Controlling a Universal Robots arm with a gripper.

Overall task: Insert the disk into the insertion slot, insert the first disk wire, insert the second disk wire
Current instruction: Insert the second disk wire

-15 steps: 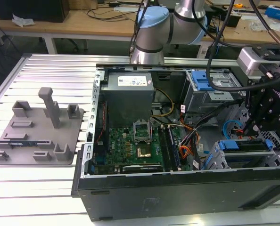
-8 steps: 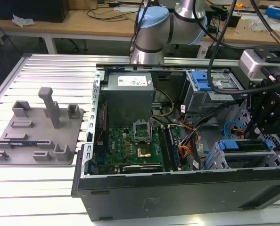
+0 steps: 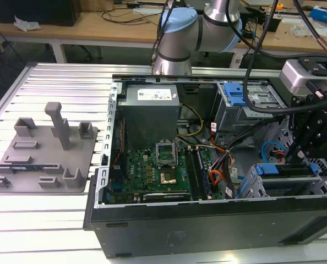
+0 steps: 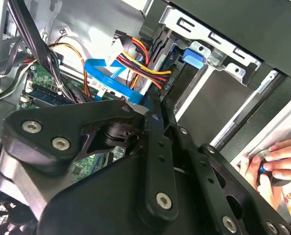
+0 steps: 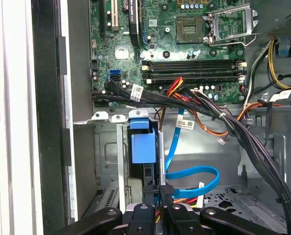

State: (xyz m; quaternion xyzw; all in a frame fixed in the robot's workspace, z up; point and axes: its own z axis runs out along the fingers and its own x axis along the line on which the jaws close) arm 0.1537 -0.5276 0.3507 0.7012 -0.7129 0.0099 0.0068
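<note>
The disk [image 3: 289,171] lies in the insertion slot [image 3: 255,184] at the case's front corner, on the exterior view's right. Its blue carrier tab [image 5: 142,147] stands at the cage mouth in the first wrist view. My gripper [image 5: 161,190] hangs just above the disk's end, its fingers [image 4: 155,122] pressed together on the small dark plug of the second disk wire [image 5: 194,174], a flat light-blue cable that loops beside the cage. The orange, yellow and black wire bundle [image 4: 144,66] runs to the disk's end beside the blue loop [image 4: 102,73].
The open computer case holds a green motherboard [image 3: 152,170], a grey power supply [image 3: 150,107] and a taller grey bay with a blue latch [image 3: 238,96]. Thick black cables [image 5: 224,120] cross near the cage. A person's hand [image 4: 278,159] rests outside the case wall. A grey fixture [image 3: 42,154] sits on the table.
</note>
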